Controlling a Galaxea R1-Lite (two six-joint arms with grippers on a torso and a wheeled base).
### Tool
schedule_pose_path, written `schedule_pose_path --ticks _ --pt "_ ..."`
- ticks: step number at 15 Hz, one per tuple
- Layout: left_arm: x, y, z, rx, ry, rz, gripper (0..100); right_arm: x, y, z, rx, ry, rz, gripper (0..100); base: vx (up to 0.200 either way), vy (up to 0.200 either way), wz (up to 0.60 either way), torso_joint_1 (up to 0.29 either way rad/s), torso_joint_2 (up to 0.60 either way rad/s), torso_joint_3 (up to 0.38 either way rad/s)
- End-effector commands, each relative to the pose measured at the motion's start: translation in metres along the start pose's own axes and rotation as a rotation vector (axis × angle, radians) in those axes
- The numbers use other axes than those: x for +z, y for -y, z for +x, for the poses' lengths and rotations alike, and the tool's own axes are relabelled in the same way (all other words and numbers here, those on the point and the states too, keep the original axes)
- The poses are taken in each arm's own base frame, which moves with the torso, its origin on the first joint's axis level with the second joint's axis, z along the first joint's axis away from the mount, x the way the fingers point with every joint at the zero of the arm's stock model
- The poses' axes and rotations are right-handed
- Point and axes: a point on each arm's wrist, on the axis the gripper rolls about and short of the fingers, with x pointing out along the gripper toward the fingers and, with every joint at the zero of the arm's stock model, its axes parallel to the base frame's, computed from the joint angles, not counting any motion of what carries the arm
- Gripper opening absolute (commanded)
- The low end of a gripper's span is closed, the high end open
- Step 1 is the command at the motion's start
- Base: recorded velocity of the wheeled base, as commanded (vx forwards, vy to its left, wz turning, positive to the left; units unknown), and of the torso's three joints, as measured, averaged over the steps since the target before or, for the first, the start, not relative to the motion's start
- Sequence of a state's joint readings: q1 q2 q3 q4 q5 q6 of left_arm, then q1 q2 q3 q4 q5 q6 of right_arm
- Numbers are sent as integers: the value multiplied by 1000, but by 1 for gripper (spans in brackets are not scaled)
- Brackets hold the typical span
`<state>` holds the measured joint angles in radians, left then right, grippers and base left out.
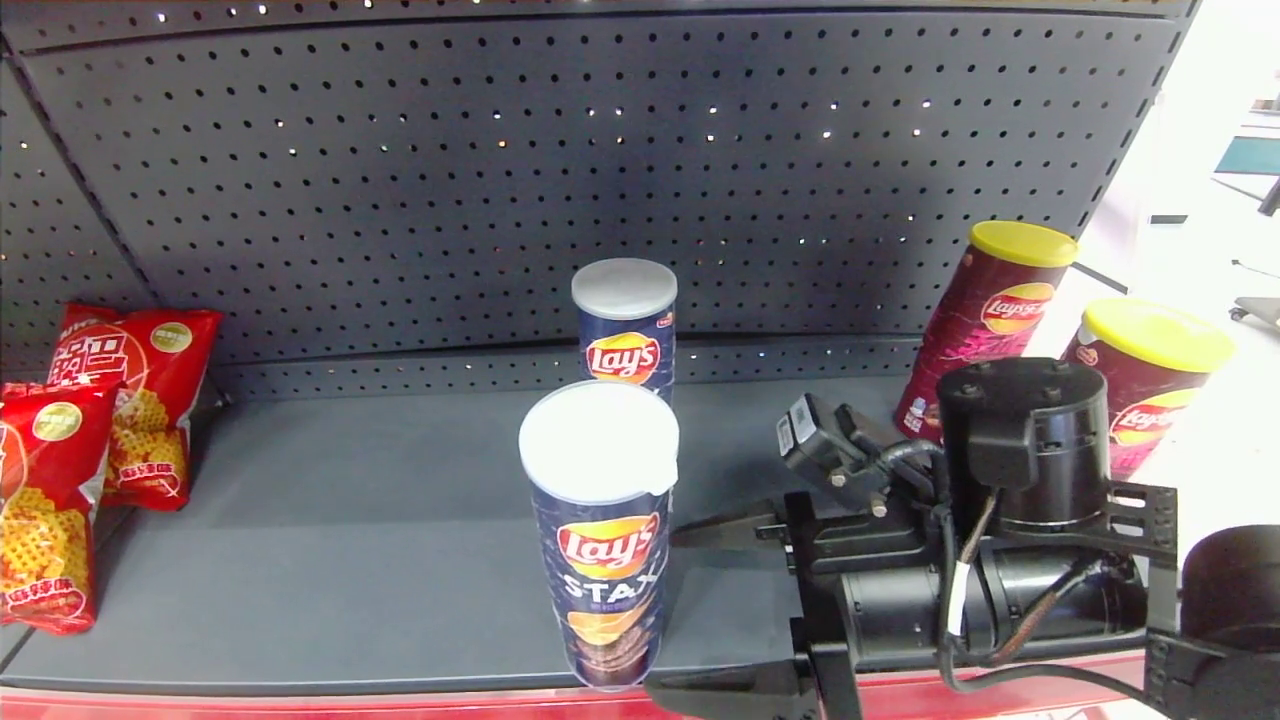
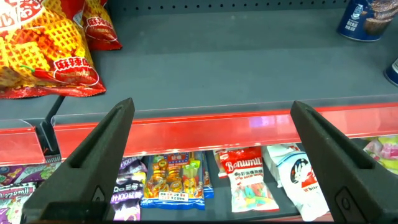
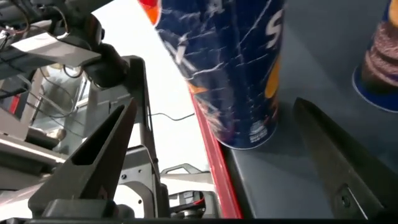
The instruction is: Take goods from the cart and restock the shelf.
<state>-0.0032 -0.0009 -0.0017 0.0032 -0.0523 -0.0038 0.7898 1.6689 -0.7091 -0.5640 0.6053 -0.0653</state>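
Right gripper (image 1: 668,612) wide open and empty, held level at the shelf's (image 1: 350,520) near edge; blue can (image 1: 600,540) stands upright just left of its fingertips, in line with the gap, so the right arm is nearer.

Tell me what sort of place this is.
Probably a shop aisle: a dark grey metal shelf with a perforated back panel, dark blue cylindrical crisp tubes and red snack bags on it, and packets of sweets on the tier below.
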Motion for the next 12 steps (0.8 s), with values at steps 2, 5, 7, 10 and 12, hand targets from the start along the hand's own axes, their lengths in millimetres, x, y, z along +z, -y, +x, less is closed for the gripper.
schedule_pose_path --ticks 2,5,7,10,12 --pt "0 0 0 0 -1 -1 100 -1 -3 0 7 -3 10 100 0 0 0 0 0 0" --pt "0 0 0 -1 -1 -1 100 -1 -9 4 28 -9 15 100 0 0 0 0 0 0" --pt "0 0 0 -1 -1 -1 100 -1 -11 5 35 -10 13 100 0 0 0 0 0 0" --pt "0 0 0 0 -1 -1 100 -2 4 3 -11 -3 16 100 0 0 0 0 0 0" --pt "0 0 0 0 -1 -1 100 3 31 -3 -88 21 -12 100 0 0 0 0 0 0"
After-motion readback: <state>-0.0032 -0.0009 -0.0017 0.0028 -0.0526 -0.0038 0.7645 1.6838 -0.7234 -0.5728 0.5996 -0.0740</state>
